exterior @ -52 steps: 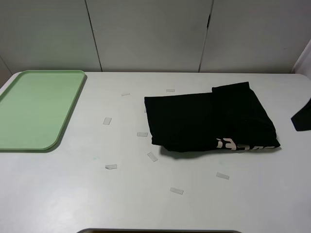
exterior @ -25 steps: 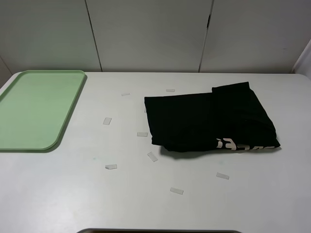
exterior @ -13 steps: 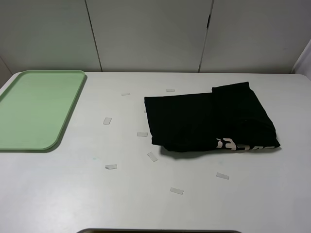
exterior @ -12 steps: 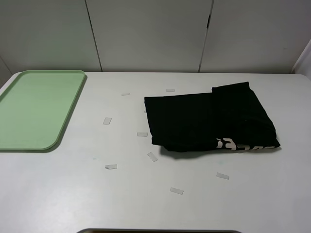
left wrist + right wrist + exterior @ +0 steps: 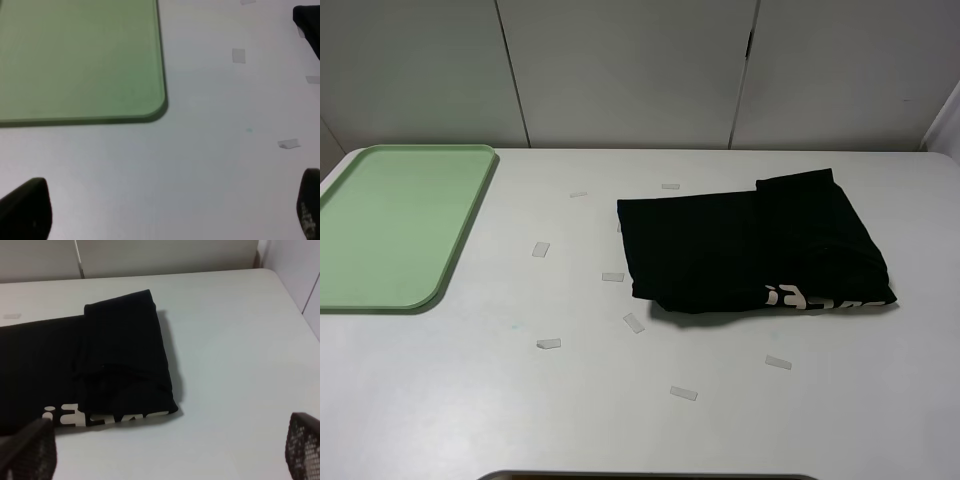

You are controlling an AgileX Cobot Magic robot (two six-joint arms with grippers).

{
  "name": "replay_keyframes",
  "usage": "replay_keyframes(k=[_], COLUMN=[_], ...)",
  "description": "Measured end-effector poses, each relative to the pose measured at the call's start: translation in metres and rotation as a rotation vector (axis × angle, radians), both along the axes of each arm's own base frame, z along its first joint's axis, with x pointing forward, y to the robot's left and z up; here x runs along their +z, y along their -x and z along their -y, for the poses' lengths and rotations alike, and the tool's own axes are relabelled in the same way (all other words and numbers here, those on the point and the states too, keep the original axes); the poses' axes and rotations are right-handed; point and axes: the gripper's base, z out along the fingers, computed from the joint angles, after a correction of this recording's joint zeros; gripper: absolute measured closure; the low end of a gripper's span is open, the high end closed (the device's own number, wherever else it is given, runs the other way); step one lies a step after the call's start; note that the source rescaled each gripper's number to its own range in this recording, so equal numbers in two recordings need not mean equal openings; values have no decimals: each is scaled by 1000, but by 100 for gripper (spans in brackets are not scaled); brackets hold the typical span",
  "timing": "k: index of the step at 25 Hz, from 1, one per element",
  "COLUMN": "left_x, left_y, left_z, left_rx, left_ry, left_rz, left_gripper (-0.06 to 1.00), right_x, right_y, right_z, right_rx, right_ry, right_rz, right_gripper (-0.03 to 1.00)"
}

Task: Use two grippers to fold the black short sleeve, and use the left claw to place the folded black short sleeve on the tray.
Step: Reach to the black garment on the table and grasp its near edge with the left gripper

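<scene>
The black short sleeve (image 5: 750,245) lies folded into a compact rectangle right of the table's middle, with pale letters along its near edge. The mint-green tray (image 5: 390,220) sits empty at the far left. Neither arm shows in the exterior high view. In the left wrist view the left claw (image 5: 167,210) is open above bare table, with the tray (image 5: 75,55) beyond it and a corner of the shirt (image 5: 307,22) at the frame edge. My right gripper (image 5: 167,450) is open, hovering back from the shirt (image 5: 100,370), nothing between its fingertips (image 5: 302,445).
Several small pale tape strips (image 5: 549,343) are scattered on the white table (image 5: 470,400) between tray and shirt. A wall of pale panels (image 5: 620,70) rises behind the table's far edge.
The right gripper, seen at the right edge of the exterior high view two seconds ago, has pulled out of that view. Shirt and tray have not moved.
</scene>
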Motion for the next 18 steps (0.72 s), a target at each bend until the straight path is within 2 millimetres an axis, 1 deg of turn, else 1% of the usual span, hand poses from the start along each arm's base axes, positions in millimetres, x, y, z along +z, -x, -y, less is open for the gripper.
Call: replay_keyframes(k=[18], left_x=[0], left_y=[0], left_z=[-1], left_rx=[4], left_ry=[-6], left_rz=[1], left_gripper=[-4], right_x=[0], right_y=[0], right_z=[0], right_rx=[0], right_ry=[1], right_rz=[0], right_gripper=[-3])
